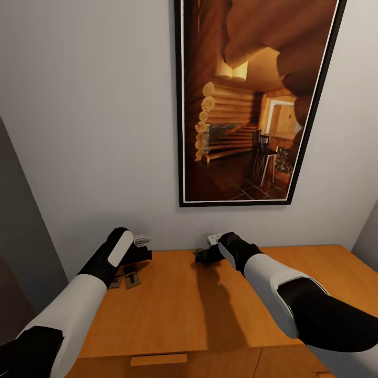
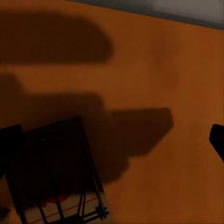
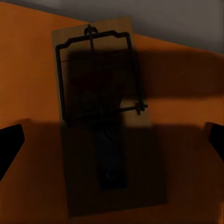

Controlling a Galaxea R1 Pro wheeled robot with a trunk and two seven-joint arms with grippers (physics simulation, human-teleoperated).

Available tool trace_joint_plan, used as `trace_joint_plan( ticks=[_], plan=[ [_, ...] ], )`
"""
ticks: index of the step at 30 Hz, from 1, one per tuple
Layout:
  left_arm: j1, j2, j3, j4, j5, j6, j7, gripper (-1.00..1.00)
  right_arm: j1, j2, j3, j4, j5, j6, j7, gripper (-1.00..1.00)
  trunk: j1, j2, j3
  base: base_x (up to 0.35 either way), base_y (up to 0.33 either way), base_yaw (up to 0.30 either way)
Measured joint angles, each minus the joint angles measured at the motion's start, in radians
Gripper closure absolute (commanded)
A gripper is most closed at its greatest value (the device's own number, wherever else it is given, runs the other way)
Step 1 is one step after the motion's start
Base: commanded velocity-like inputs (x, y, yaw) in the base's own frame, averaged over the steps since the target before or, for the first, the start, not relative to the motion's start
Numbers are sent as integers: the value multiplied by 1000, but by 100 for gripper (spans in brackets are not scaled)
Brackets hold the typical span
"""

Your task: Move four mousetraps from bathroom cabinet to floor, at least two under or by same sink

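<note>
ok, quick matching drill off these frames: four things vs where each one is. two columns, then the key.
Things:
1. left gripper
2. right gripper
3. framed picture
4. drawer pull

Places:
A. on the wall above the cabinet
B. on the cabinet's front, below its top edge
C. open over the mousetrap near the middle of the back edge
D. at the top's left end, by the mousetraps there

Pairs: 1-D, 2-C, 3-A, 4-B
</note>
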Motion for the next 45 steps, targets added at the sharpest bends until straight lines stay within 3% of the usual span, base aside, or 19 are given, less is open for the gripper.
trace_joint_plan(
  ticks=[17, 33, 45],
  plan=[
    [0, 2, 0, 0, 4, 0, -2, -100, 35, 0, 11, -56, 28, -3, -6, -100, 0, 0, 0, 0, 0, 0],
    [0, 3, 0, 0, 5, 1, -6, -100, 45, 0, 10, -75, 24, -2, -5, -100, 0, 0, 0, -3, 0, 0],
    [0, 0, 2, 0, 3, 0, -4, -100, 46, 0, 7, -76, 14, -2, -3, -100, 0, 0, 0, -146, 0, 0]
  ],
)
